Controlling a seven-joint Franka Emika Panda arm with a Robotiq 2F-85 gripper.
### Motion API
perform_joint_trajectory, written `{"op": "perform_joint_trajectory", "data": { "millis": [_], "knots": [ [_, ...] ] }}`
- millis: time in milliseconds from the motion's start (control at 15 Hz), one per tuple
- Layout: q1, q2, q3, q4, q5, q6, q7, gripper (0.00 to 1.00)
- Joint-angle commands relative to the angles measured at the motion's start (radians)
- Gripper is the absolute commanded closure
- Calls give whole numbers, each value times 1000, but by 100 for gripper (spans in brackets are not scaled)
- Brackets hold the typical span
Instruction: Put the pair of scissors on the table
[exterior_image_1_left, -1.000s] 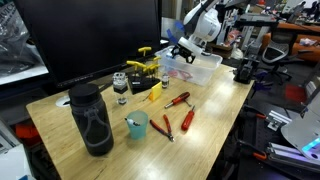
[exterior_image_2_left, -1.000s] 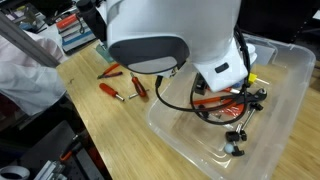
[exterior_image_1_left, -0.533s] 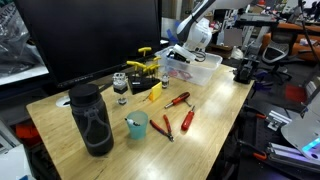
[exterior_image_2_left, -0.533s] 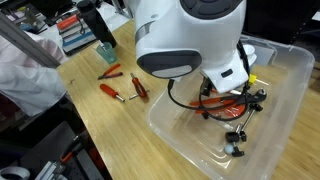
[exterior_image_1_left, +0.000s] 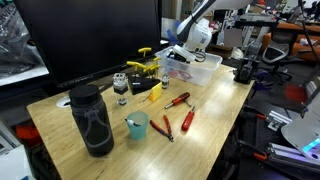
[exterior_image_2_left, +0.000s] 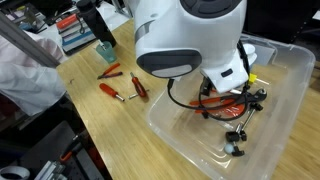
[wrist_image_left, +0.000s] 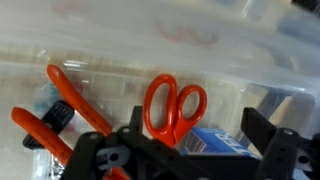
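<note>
The pair of scissors (wrist_image_left: 175, 105) is not on the worktop (exterior_image_1_left: 212, 112) yet. It lies inside the clear plastic bin (exterior_image_1_left: 203, 70) at the far right end of the worktop. In the wrist view I can see its two orange handle loops side by side. The blades are hidden, so I cannot tell which way they point.

The end effector (wrist_image_left: 178, 140) hangs low inside the bin, right over the scissors. Its two black fingers are spread wide apart, one on each side of the orange loops. It has nothing in its grip.

I think the job now is to grab the scissors. The bin is crowded. A blue box (wrist_image_left: 215, 142) sits just beside the loops, and a red-handled tool (wrist_image_left: 70, 105) lies a bit to the left. In an exterior view the arm's own black cable (exterior_image_2_left: 240, 128) hangs over the bin too.

To do this well, the arm should go straight down, slowly, with the loops kept in the middle between the fingers. The fingers should pinch only the scissors, not the box or the red tool. The loops are thin and smooth, so a firm squeeze where they meet would be safest.

Then the arm should lift straight up until the scissors are higher than the bin wall. After that, a bare bit of wood near the bin looks like a good place to lay them flat.
</note>
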Motion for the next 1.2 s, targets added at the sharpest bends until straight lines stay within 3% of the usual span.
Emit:
{"op": "perform_joint_trajectory", "data": {
  "millis": [0,667,1000,1067,1133],
  "knots": [
    [21,21,-30,27,0,-3,26,0],
    [27,138,-61,158,-11,-70,112,0],
    [30,155,-85,211,-82,-221,154,1],
    [29,160,-87,225,-99,-245,158,20],
    [25,164,-86,237,-114,-275,157,26]
  ]
}}
